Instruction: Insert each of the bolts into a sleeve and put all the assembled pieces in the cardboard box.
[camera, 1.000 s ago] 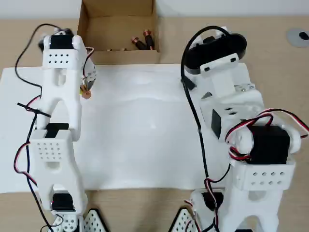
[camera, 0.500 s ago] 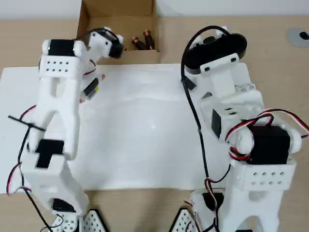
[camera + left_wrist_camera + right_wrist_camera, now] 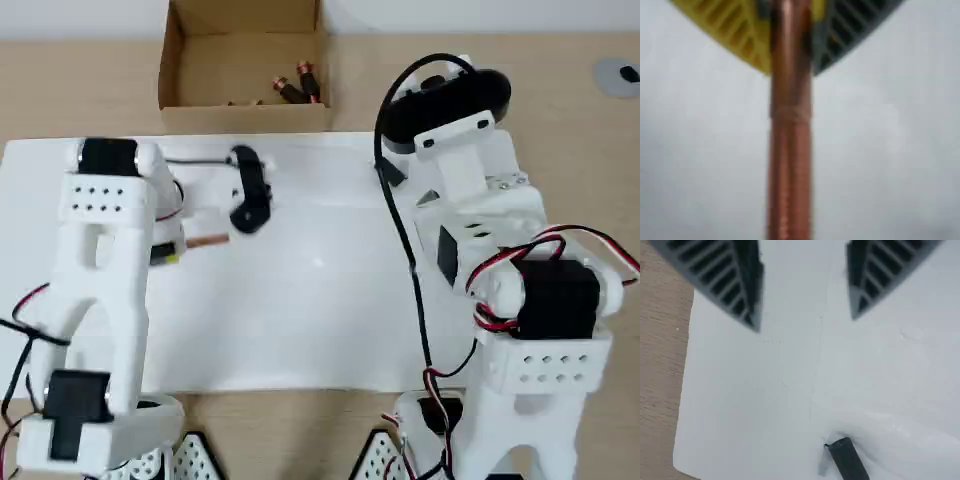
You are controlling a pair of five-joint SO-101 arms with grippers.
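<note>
Copper bolt (image 3: 790,150) was clamped tight in the left gripper (image 3: 790,70) above the white sheet (image 3: 300,300); the right gripper (image 3: 805,319) hung with fingers apart over it; farther off, assembled pieces (image 3: 295,87) lay in the cardboard box (image 3: 245,118).

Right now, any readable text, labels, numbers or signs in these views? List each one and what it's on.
None can be read.
The cardboard box, the white mat and the copper piece held in the left claw show no print.
The grey disc at the table's far edge has a dark mark, too small to tell if it is a sign.
</note>
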